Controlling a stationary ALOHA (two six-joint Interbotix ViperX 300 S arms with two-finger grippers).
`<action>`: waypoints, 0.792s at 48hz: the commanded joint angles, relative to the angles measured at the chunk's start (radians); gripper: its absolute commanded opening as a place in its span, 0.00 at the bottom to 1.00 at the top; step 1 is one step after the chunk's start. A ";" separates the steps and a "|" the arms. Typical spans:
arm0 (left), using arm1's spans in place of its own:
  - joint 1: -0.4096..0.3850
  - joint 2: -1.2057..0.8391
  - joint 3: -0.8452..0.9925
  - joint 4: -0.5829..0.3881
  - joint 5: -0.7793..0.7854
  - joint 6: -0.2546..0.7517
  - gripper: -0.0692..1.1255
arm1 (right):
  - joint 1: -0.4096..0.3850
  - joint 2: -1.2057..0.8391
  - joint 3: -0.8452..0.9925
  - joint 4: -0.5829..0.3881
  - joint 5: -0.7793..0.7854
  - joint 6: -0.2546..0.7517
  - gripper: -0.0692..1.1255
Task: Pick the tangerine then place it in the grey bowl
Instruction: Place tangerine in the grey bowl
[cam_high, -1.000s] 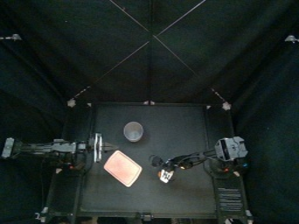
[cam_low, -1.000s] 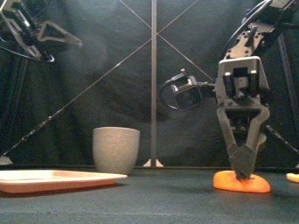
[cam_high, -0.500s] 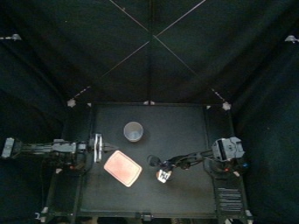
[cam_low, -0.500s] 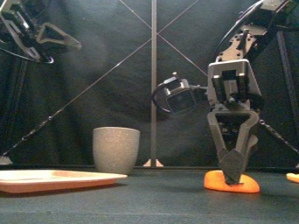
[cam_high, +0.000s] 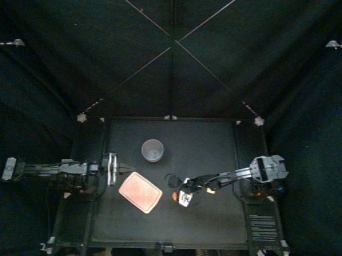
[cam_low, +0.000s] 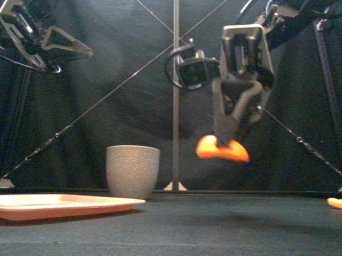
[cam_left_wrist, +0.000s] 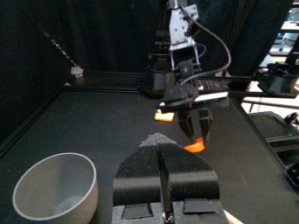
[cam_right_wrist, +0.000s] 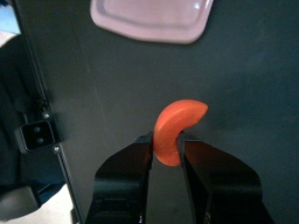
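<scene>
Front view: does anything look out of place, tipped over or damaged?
Nothing stands out. The right hand holds the tangerine clear of the table, the grey bowl stands upright and the pink tray lies flat. A second small orange toy lies at the table's right edge.

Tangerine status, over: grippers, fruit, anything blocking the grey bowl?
Right gripper shut on tangerine, held in the air. Left gripper shut, empty, parked at left. Grey bowl upright; pink tray low beside the path, nothing blocking seen.
</scene>
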 joint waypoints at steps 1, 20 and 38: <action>-0.003 0.002 -0.011 0.000 -0.011 0.000 0.16 | -0.061 -0.077 -0.055 -0.084 -0.049 -0.002 0.46; -0.002 0.003 -0.009 0.011 -0.011 0.002 0.16 | -0.285 -0.043 -0.101 -0.268 -0.337 -0.011 0.46; 0.009 0.002 0.009 0.018 -0.034 0.002 0.16 | -0.354 0.058 -0.192 -0.298 -0.526 -0.008 0.53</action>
